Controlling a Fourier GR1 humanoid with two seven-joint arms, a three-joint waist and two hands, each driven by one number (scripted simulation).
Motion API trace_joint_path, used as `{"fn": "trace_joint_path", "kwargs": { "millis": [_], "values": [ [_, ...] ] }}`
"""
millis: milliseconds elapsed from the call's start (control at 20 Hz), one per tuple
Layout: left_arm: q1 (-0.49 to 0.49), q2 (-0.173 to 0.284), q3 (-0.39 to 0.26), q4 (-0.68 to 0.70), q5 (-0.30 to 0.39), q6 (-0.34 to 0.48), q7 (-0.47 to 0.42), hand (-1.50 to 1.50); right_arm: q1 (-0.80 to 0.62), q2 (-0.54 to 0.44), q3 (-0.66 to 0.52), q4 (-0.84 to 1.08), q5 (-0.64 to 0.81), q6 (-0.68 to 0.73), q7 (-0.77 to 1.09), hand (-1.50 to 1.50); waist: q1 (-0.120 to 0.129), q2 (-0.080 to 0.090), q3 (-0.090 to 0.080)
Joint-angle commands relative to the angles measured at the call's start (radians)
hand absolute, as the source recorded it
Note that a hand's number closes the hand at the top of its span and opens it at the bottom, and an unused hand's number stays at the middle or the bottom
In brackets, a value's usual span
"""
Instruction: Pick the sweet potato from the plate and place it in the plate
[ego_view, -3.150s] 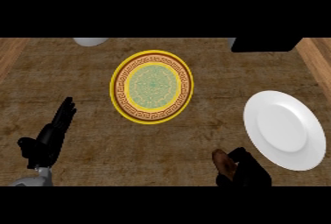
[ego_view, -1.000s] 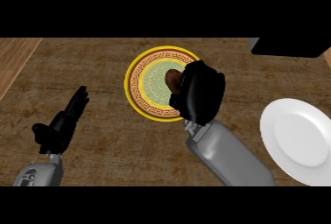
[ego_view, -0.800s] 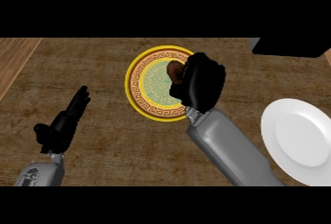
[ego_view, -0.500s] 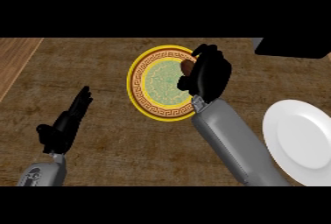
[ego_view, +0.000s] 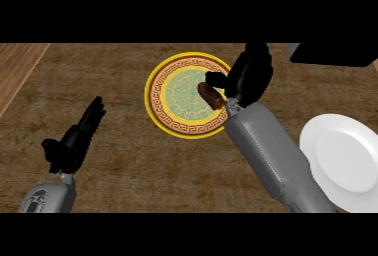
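- Right hand (ego_view: 247, 75) over the right edge of the yellow-rimmed patterned plate (ego_view: 164, 112), grey forearm running down toward the view's lower right.
- Fingers of that hand curled, with the thumb pointing left, no longer holding the sweet potato (ego_view: 210, 96).
- Sweet potato brown, elongated, tilted, seen just under the palm on the plate's right inner part.
- Left hand (ego_view: 74, 140) at the lower left, well apart from both plates, fingers straight and close together, pointing up and to the right, holding nothing.
- White plate (ego_view: 345, 160) at the right edge on the table (ego_view: 111, 75), just beside the right forearm, nothing on the part that shows.
- Dark box-like object (ego_view: 336, 52) at the top right corner, partly cut off.
- Lighter wooden strip (ego_view: 18, 62) along the upper left.
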Motion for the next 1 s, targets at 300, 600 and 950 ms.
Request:
{"fn": "trace_joint_path", "kwargs": {
  "millis": [300,600,950],
  "values": [
    [0.056,-0.013,0.006,-0.017,-0.002,0.015,-0.022,0.0,0.183,0.01,0.044,-0.14,-0.077,-0.519,0.105,-1.5,-0.047,-0.02,0.0],
    [0.071,0.026,0.061,0.018,0.011,0.006,-0.048,0.0,0.5,0.01,0.221,-0.392,-0.001,-0.577,0.053,-1.5,-0.095,-0.025,-0.001],
    [0.092,0.012,0.066,-0.035,0.004,0.015,-0.004,0.0,0.771,-0.035,0.312,-0.578,-0.038,-0.555,-0.117,-1.5,-0.089,-0.02,-0.001]
  ]
}}
